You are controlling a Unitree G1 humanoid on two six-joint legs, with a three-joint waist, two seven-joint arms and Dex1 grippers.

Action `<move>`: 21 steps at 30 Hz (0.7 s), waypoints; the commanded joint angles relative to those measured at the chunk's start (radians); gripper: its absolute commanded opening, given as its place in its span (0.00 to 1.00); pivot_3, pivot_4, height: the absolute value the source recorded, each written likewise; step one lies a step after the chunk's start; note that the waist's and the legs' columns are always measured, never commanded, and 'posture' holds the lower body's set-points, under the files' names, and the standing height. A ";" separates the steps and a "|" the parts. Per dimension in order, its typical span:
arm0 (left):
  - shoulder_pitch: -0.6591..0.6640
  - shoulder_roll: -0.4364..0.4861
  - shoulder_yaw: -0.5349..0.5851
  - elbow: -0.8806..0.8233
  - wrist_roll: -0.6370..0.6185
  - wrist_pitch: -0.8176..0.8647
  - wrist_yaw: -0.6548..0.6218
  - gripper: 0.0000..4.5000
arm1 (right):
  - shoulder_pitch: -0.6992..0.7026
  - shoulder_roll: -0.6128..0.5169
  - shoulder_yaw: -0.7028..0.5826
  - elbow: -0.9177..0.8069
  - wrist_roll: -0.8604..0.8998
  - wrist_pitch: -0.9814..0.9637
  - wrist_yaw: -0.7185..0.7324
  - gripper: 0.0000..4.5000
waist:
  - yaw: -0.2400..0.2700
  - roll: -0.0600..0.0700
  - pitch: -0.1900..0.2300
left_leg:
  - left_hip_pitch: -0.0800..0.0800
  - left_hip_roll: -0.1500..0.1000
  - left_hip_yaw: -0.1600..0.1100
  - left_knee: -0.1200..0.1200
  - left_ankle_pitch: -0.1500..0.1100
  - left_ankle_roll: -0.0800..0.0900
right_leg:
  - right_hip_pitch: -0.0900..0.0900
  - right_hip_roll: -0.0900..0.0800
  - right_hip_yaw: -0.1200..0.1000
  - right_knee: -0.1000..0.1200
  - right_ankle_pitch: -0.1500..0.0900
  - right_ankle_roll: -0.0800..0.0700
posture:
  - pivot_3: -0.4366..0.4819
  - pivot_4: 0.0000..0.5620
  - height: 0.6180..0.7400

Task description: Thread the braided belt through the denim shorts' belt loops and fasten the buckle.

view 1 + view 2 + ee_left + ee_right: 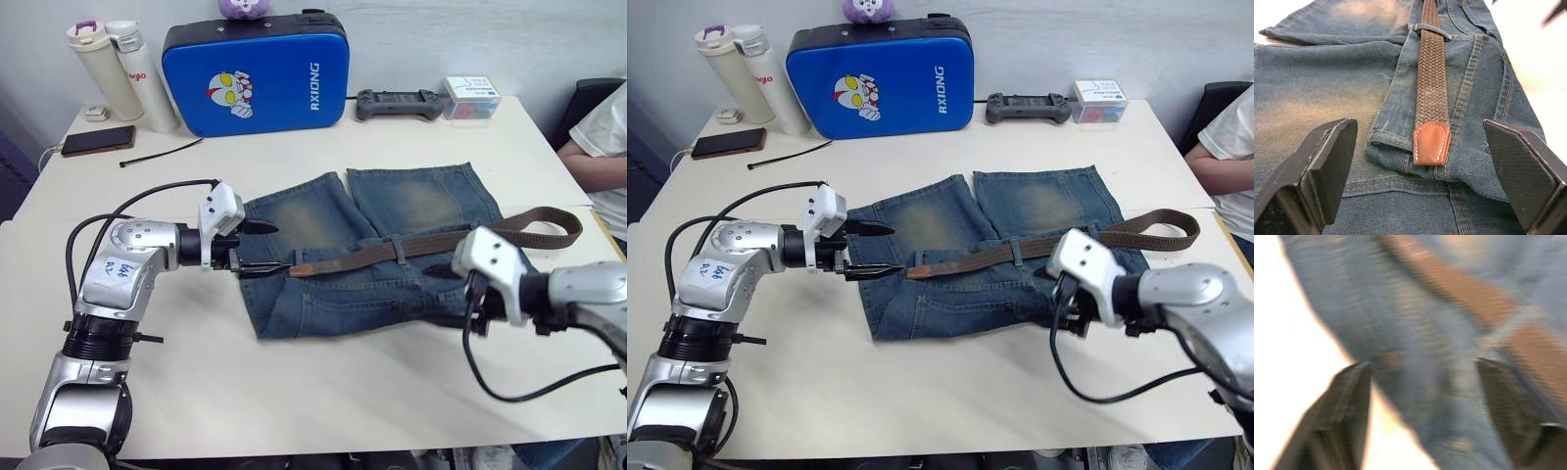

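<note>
My left gripper (263,248) spread wide and empty, just short of the braided belt (392,251) tan tip, belt running lengthwise away along the denim shorts (323,294) waistband toward my right gripper (1420,377), also wide apart, holding nothing over the denim

Office or lab: white table (294,392), game controller (398,103).
</note>
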State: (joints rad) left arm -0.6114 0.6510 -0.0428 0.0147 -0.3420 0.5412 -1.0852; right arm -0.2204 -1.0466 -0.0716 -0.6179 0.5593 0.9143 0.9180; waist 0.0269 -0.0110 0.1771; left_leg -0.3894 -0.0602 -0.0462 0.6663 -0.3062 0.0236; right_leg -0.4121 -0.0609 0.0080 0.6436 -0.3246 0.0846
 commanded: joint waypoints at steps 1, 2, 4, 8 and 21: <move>-0.020 0.015 -0.007 -0.010 0.006 -0.020 -0.008 1.00 | 0.012 -0.025 0.078 -0.019 -0.078 -0.061 -0.011 0.87 | -0.001 0.000 0.000 | 0.000 0.000 0.000 0.000 0.000 0.000 | 0.000 0.000 0.000 0.000 0.000 0.000 | 0.48 0.27 1.00; -0.022 0.015 -0.008 -0.009 0.007 -0.022 -0.008 1.00 | 0.008 -0.023 0.117 -0.005 -0.120 -0.097 -0.017 0.87 | -0.001 0.000 0.000 | 0.000 0.000 0.000 0.000 0.000 0.000 | 0.000 0.000 0.000 0.000 0.000 0.000 | 0.48 0.27 1.00; -0.027 0.014 -0.012 -0.003 0.013 -0.027 -0.007 1.00 | -0.009 -0.014 0.183 0.032 -0.193 -0.154 -0.030 0.87 | -0.002 0.000 0.000 | 0.000 0.000 0.000 0.000 0.000 0.000 | 0.000 0.000 0.000 0.000 0.000 0.000 | 0.48 0.27 1.00; -0.040 0.007 -0.020 0.013 0.022 -0.041 -0.005 1.00 | -0.064 0.028 0.327 0.148 -0.372 -0.315 -0.052 0.87 | -0.007 0.000 0.000 | 0.000 0.000 0.001 0.000 0.000 0.000 | -0.001 0.001 0.000 0.001 0.000 0.000 | 0.48 0.27 1.00; -0.064 -0.026 -0.043 0.065 0.043 -0.093 0.002 1.00 | -0.011 -0.027 0.295 0.350 -0.571 -0.733 0.008 0.03 | -0.005 -0.002 -0.002 | 0.002 0.000 0.001 0.001 0.000 -0.001 | 0.001 0.001 0.000 0.002 0.000 0.000 | 0.48 0.27 1.00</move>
State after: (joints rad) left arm -0.6623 0.6141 -0.0981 0.0766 -0.3044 0.4699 -1.0791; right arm -0.2666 -1.0189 0.2840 -0.3118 0.0109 0.2501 0.8949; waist 0.0222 -0.0135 0.1756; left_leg -0.3873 -0.0604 -0.0454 0.6671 -0.3058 0.0229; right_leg -0.4114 -0.0604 0.0082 0.6452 -0.3247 0.0844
